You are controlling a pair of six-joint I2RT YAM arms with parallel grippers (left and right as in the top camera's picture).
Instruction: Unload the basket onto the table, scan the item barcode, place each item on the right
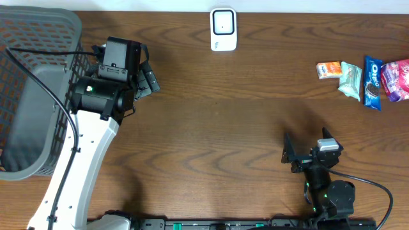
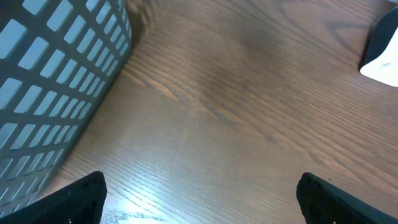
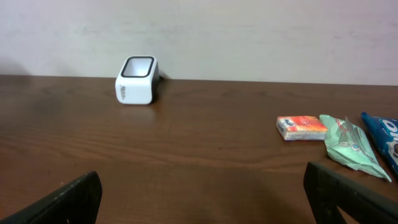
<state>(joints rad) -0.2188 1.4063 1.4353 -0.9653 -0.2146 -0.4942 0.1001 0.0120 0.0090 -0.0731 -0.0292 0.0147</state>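
The white barcode scanner [image 1: 223, 29] stands at the table's far edge, also in the right wrist view [image 3: 137, 81] and at the right border of the left wrist view [image 2: 382, 56]. The items lie in a row at the far right: an orange box [image 1: 329, 69] [image 3: 301, 127], a mint-green packet [image 1: 351, 79] [image 3: 349, 144], a blue Oreo packet [image 1: 372, 82] and a pink packet [image 1: 396, 80]. My left gripper [image 1: 151, 75] [image 2: 199, 199] hangs open beside the basket, empty. Near the front edge, my right gripper [image 1: 289, 155] [image 3: 202, 193] is open and empty, well short of the items.
A grey mesh basket [image 1: 32, 96] [image 2: 56, 81] fills the left end of the table, right next to the left arm. Bare brown wood lies between the two grippers and the scanner.
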